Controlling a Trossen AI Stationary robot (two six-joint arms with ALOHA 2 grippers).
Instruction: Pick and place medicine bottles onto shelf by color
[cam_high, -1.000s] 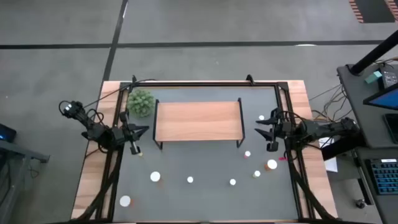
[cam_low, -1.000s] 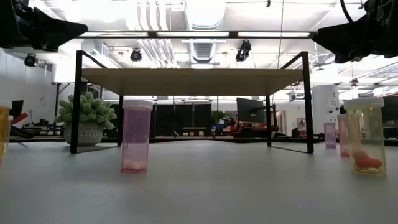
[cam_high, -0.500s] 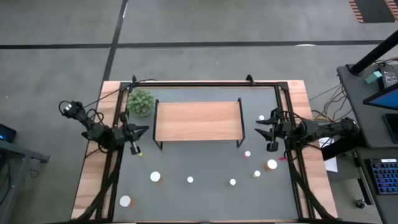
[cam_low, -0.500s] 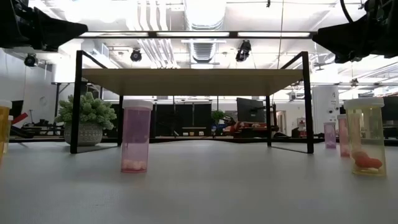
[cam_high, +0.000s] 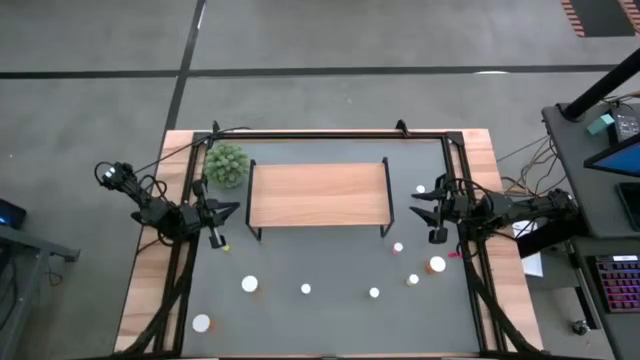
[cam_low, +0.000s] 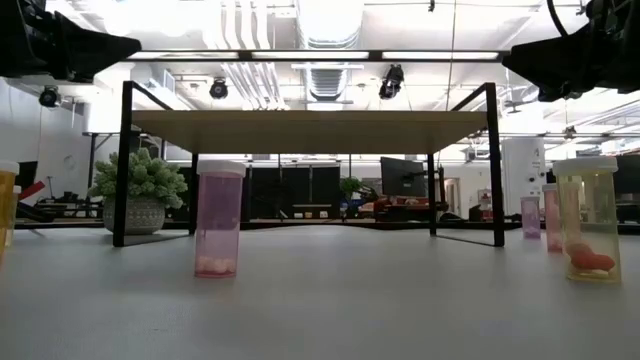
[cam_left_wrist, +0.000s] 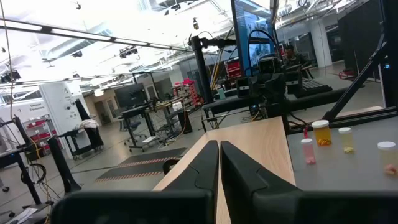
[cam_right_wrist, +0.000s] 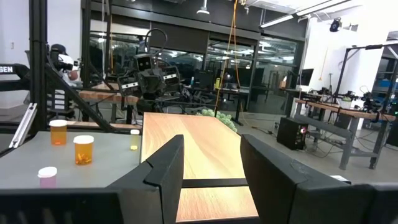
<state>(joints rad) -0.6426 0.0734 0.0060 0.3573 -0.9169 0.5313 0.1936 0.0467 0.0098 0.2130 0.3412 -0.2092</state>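
I can read no label or brand on any bottle from here; the only writing is a few white letters on a black robot arm at the edge of my right wrist view, too cropped to make out.

The dark grey table top (cam_high: 330, 320) with its pale wood edges stands on a grey concrete floor; behind it the low view shows an open workshop with ceiling lights, monitors and benches.

The low light-wood shelf on thin black legs (cam_high: 318, 193) sits at the far middle of the table, with nothing on it. A green spiky plant ball in a pot (cam_high: 226, 164) stands just off its far left corner.

The small white-capped medicine bottles (cam_high: 305, 289) are scattered on the near half, more of them toward the right; a pink one (cam_low: 219, 222) stands in front of the shelf.

My left gripper (cam_high: 232, 210) hovers left of the shelf, fingers clenched together on nothing. My right gripper (cam_high: 420, 206) hovers right of the shelf, fingers parted and empty.
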